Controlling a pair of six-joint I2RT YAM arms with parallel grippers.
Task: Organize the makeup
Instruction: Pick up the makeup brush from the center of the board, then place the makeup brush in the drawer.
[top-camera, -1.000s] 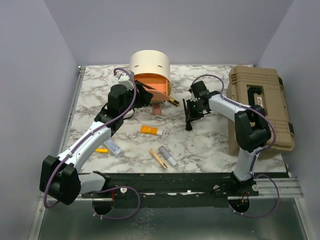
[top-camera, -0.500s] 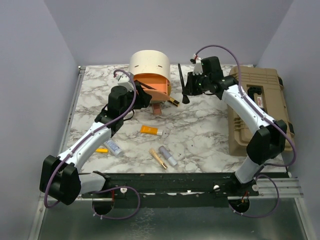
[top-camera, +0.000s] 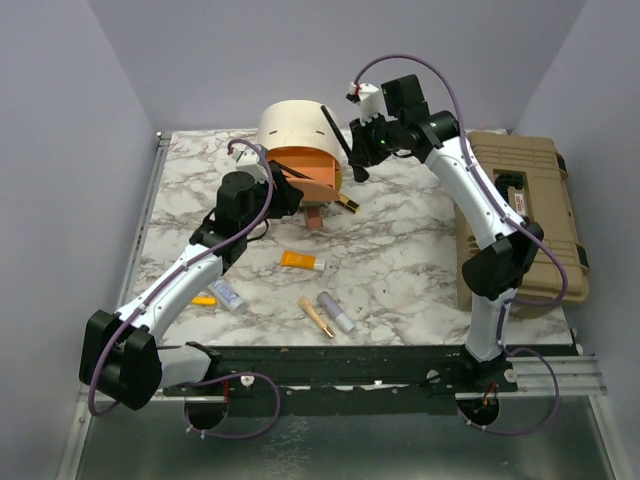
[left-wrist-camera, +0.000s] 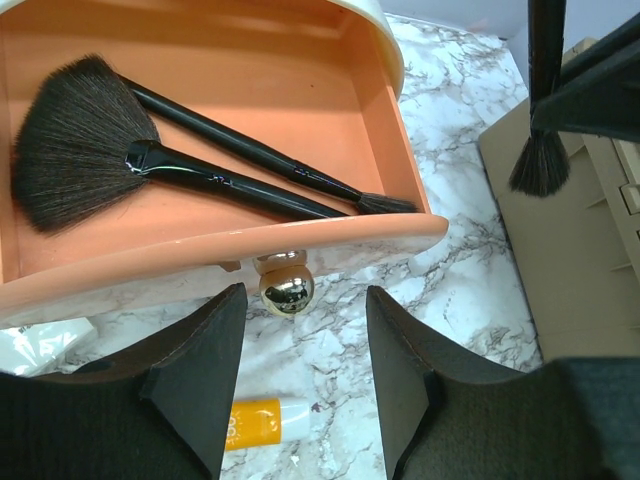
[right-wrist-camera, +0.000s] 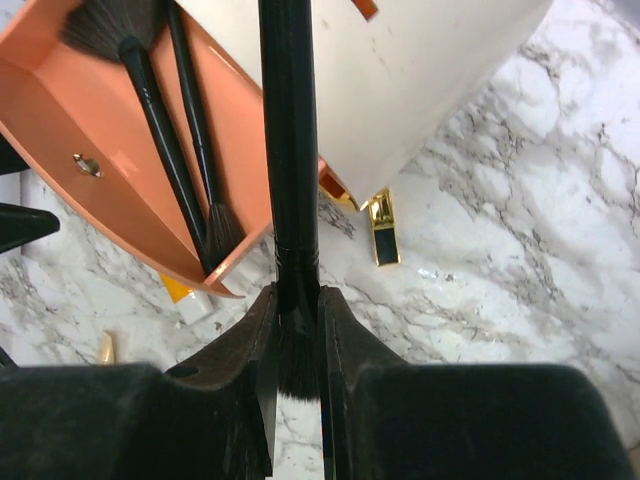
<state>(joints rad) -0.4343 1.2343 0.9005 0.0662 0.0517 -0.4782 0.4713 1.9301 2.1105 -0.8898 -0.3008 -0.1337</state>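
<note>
Lower centre, top view: small orange tube (top-camera: 301, 262), gold tube (top-camera: 316, 316) and lilac tube (top-camera: 336, 312) lie loose on white marble table (top-camera: 400, 270) | mid-left: left gripper (left-wrist-camera: 305, 330) part open, empty, gold drawer knob (left-wrist-camera: 286, 290) between its tips, untouched | orange drawer (left-wrist-camera: 300, 60): two black brushes (left-wrist-camera: 200, 175) inside | upper centre: right gripper (right-wrist-camera: 296, 310) clamped on thin black brush (right-wrist-camera: 288, 150) beside cream round case (top-camera: 299, 124)

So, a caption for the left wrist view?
Open left gripper before gold knob; orange drawer holds fan brush and slim brush.

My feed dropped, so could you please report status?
Right gripper shut on thin black brush, raised beside open orange drawer. Left gripper open, astride drawer's gold knob. Black fan brush, slim black brush inside. Nothing blocking.
</note>
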